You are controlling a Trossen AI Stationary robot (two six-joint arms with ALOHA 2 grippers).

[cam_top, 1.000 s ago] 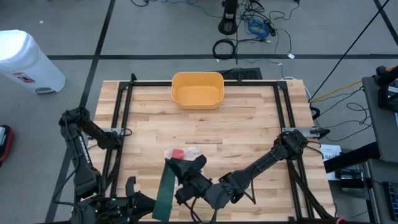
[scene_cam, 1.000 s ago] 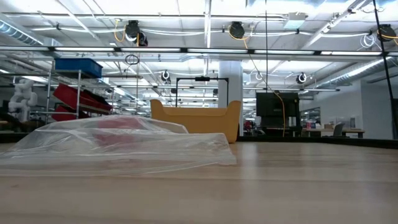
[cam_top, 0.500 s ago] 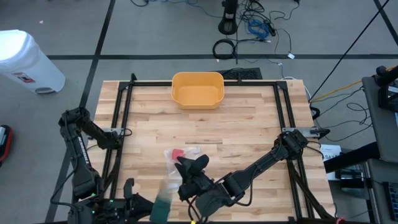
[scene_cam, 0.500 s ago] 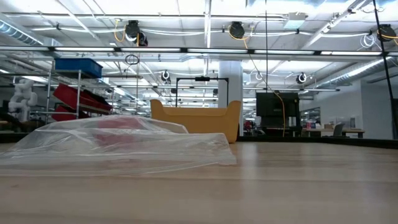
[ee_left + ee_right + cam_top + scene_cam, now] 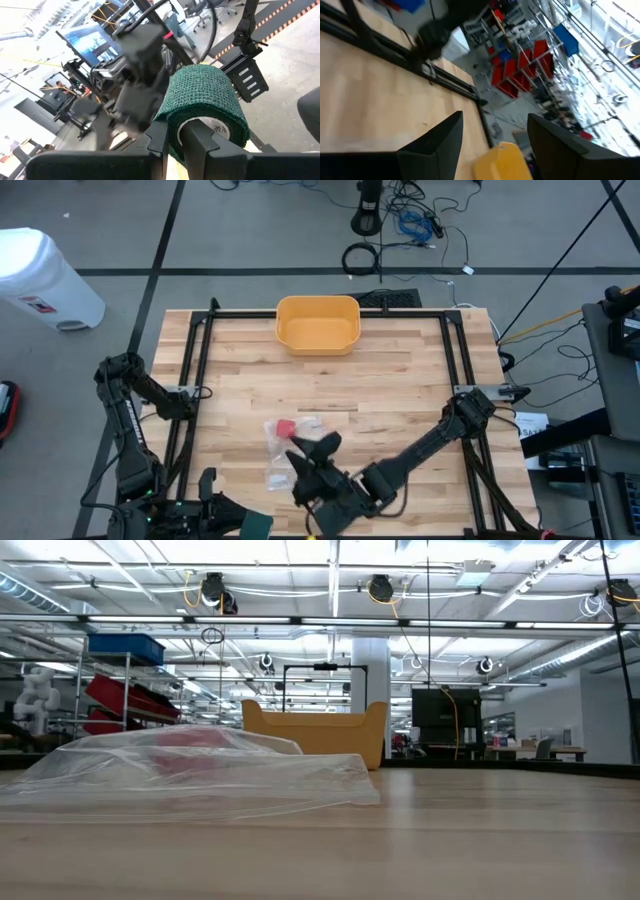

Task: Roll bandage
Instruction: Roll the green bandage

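Observation:
A dark green bandage roll [image 5: 205, 102] with a white core sits at the table's near edge [image 5: 256, 526], with my left gripper [image 5: 177, 134] shut on it. No loose strip shows in the high view. My right gripper [image 5: 313, 452] hovers open over the near middle of the table, just right of a clear plastic bag [image 5: 283, 442] that holds a red item. Its fingers [image 5: 437, 142] stand wide apart with nothing between them. My left gripper holds the roll by its end rim [image 5: 172, 142], where the wall meets the white core. One finger [image 5: 199, 140] stands at the core opening and the other [image 5: 157, 141] outside the wall. The fingers come level from the table's left side. The roll sticks out past the fingertips, clear of the table.
A yellow bin [image 5: 317, 323] stands at the far middle of the table [image 5: 400, 380]. The plastic bag lies crumpled on the wood in the low view [image 5: 190, 770]. Black frame rails [image 5: 195, 370] run along both sides.
My right gripper has opened and let go of the bandage's free end, sinking a little and rolling its wrist. The green strip, stretched a second ago between the two grippers, has dropped away from the right gripper and gathered at the roll in my left gripper.

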